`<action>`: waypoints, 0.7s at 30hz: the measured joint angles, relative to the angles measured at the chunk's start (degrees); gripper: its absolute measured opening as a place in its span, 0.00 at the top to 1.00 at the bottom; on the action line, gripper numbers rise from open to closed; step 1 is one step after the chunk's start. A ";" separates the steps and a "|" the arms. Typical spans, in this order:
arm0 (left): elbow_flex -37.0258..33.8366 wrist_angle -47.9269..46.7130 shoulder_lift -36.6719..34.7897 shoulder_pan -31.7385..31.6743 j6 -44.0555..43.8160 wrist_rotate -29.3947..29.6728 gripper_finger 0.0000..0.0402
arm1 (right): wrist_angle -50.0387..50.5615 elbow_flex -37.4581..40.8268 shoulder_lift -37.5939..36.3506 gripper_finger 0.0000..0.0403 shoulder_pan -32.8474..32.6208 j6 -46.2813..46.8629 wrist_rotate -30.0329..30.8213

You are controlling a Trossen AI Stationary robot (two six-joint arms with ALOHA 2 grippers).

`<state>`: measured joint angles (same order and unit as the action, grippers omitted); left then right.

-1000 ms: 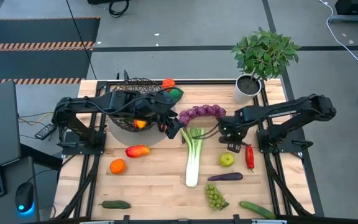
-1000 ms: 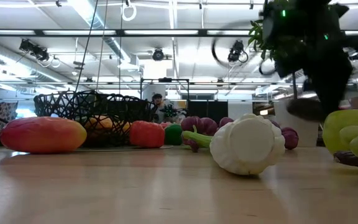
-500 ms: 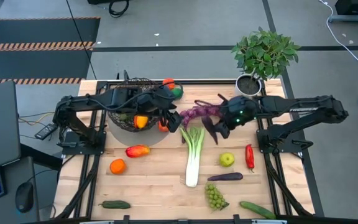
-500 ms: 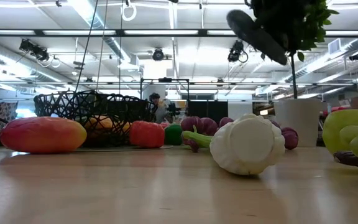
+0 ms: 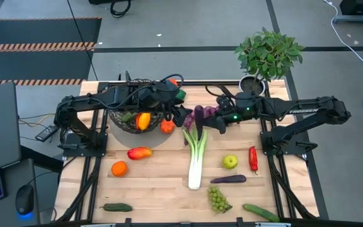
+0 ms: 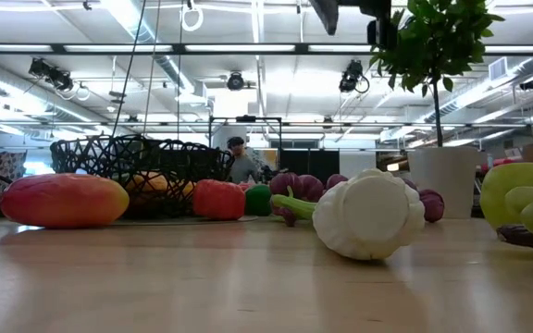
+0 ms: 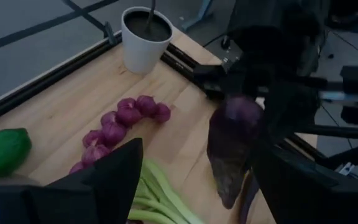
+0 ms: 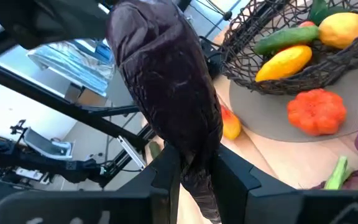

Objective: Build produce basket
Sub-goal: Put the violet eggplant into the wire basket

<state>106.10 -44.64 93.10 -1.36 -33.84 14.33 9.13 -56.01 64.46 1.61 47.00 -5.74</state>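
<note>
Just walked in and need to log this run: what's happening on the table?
The right gripper holds a dark purple aubergine in the air near the basket, above the purple onions. The left gripper hovers at the basket's rim. The basket holds some produce; the leek, apple and others lie on the table.

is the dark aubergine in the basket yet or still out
Out. The right gripper holds the aubergine above the leek, beside the basket.
</note>
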 joint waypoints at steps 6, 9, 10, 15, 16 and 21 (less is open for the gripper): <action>0.00 3.01 -0.01 -0.11 -1.64 -1.94 0.21 | -0.21 0.09 1.64 0.80 0.00 0.02 0.39; 0.05 2.70 0.80 0.31 -1.91 -2.17 0.21 | -1.58 0.05 2.15 0.80 0.20 0.05 0.78; -0.02 2.42 1.10 0.36 -1.85 -2.16 0.21 | -2.87 0.07 2.52 0.80 0.30 0.06 0.97; -0.02 3.63 2.24 0.35 -2.65 -2.14 0.21 | -9.61 -0.04 4.10 0.80 0.44 1.47 2.67; -0.02 3.82 2.56 0.35 -2.84 -2.12 0.21 | -10.06 0.02 4.27 0.80 0.44 1.52 2.99; 0.11 4.02 3.72 0.35 -3.08 -2.08 0.21 | -16.98 0.13 6.93 0.80 0.42 3.10 3.11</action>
<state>106.21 -40.62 96.82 -1.02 -36.92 12.25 -7.86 -55.88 71.39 2.02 50.10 -2.63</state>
